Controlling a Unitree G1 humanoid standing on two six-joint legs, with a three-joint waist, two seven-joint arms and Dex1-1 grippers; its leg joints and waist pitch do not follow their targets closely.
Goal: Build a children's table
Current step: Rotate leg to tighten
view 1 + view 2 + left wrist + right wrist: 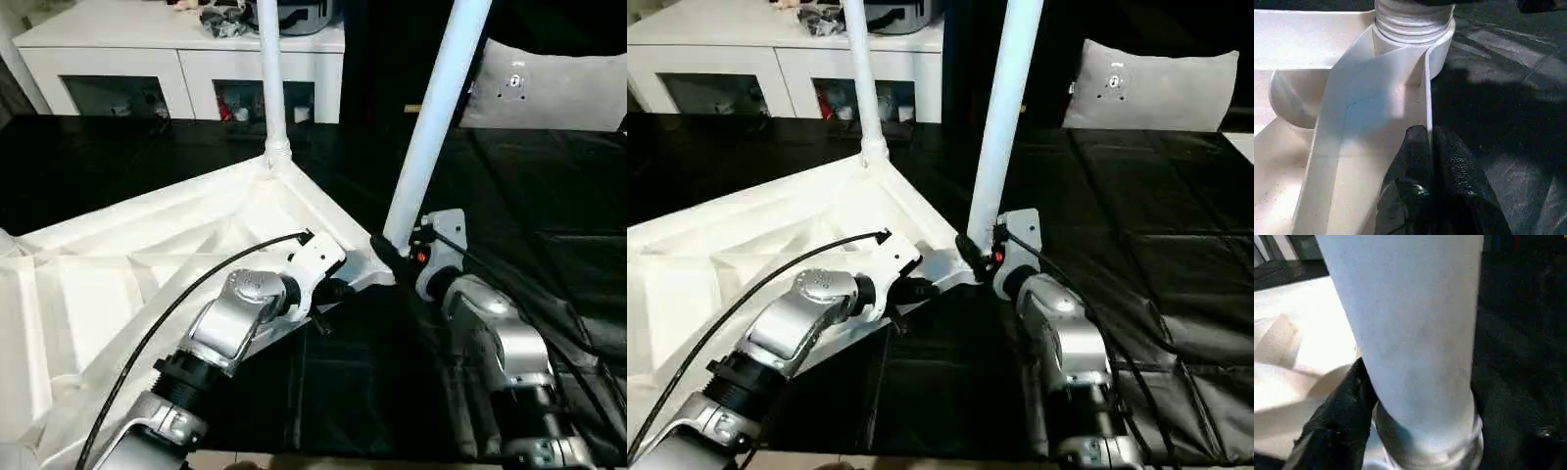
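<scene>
The children's table top [118, 284] lies upside down on a black surface, its ribbed underside facing up. Two white legs stand upright in corner sockets: a far leg [271, 88] and a near leg [431, 117]. My left gripper [338, 289] is shut on the thin rim wall [1426, 88] of the top, just short of the near leg's threaded socket [1413, 24]. My right gripper [392, 253] sits around the base of the near leg [1410, 333], right above its socket.
A white glass-door cabinet [186, 49] stands along the back, with clutter on top of it. A grey cushion [549, 88] rests at the back right. Black covering [529, 196] spreads to the right of the table top. Black cables run along both forearms.
</scene>
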